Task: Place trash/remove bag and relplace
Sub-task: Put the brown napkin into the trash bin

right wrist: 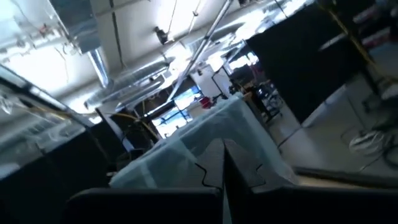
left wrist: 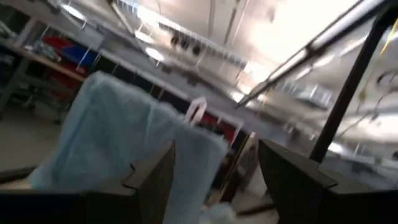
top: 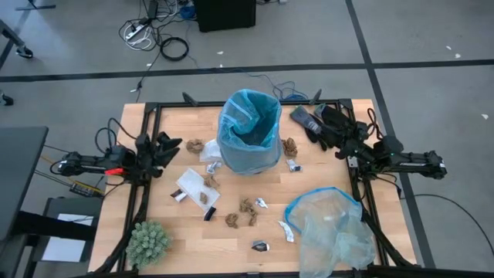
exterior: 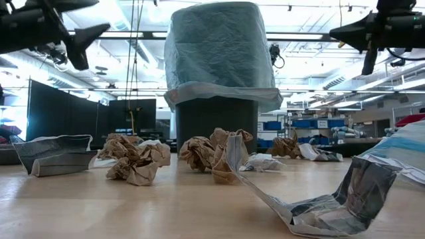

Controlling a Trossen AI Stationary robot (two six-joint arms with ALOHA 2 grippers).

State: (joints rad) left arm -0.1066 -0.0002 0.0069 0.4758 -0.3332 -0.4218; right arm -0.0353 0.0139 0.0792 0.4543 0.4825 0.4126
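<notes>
Although the bag (top: 248, 130) lined the bin at the back middle of the wooden worktop (top: 170, 232), its thin plastic looked light, soft and slippery, best pinched at the folded rim. Crumpled trash (top: 247, 211) lay scattered in front. Left hand (top: 168, 146) hung apart, empty; right hand (top: 324, 123) closed, empty. Workshop room behind.
</notes>
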